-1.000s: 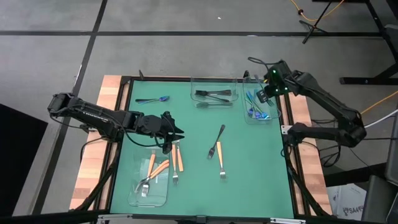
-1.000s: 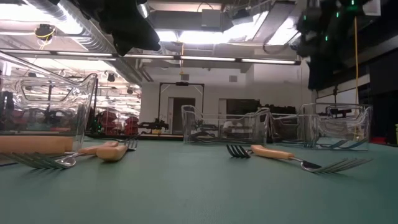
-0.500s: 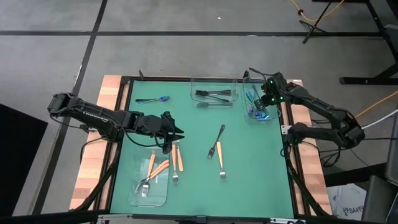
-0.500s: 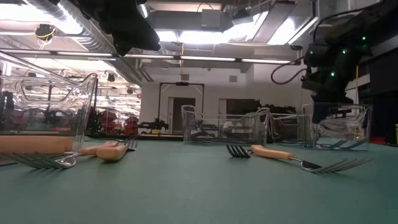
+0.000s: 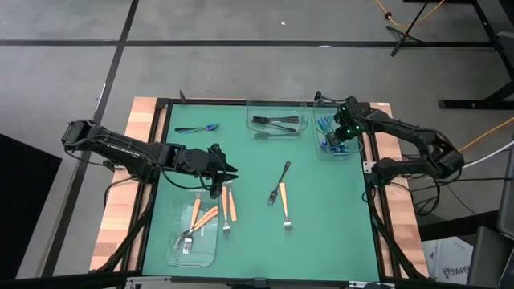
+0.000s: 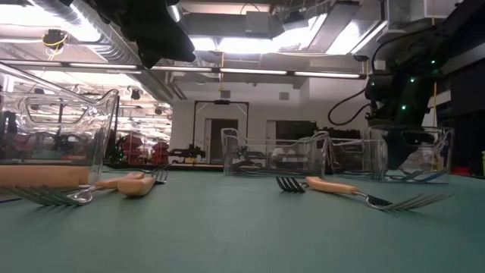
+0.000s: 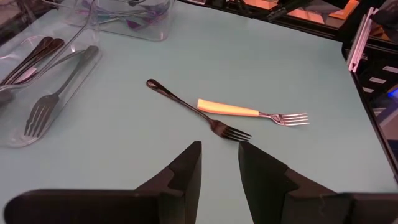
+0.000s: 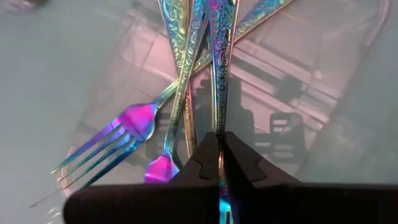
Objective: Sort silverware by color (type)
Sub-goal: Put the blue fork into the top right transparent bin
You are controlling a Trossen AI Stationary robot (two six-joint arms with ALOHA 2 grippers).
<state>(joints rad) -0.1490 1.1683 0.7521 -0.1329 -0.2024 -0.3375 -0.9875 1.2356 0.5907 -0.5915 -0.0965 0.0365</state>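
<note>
Nearest the front edge of the desk [image 5: 321, 209], a clear tray [image 5: 193, 233] holds orange-handled forks [image 5: 207, 218], with two more [image 5: 232, 205] lying just outside its rim, so that colour looks to be gathering there. Toward the middle, a black fork [image 5: 281, 178] and another orange-handled fork [image 5: 285, 210] lie loose and touching, not yet sorted. The left pincer [image 5: 226, 171] hovers above the desk beside the near tray, its jaws apart and empty; I'd guess it is lined up on that loose pair. Farther back, a blue spoon [image 5: 202, 128] sits with a black-handled piece on the mat, and a middle tray [image 5: 277, 118] keeps the black pieces [image 5: 275, 122]. At the far right, the right pincer [image 8: 219, 163] is down inside the tray [image 5: 351, 150] of iridescent cutlery [image 8: 186, 74], clenched; a thin iridescent handle runs into its tips, apparently held and being laid with its own kind.
</note>
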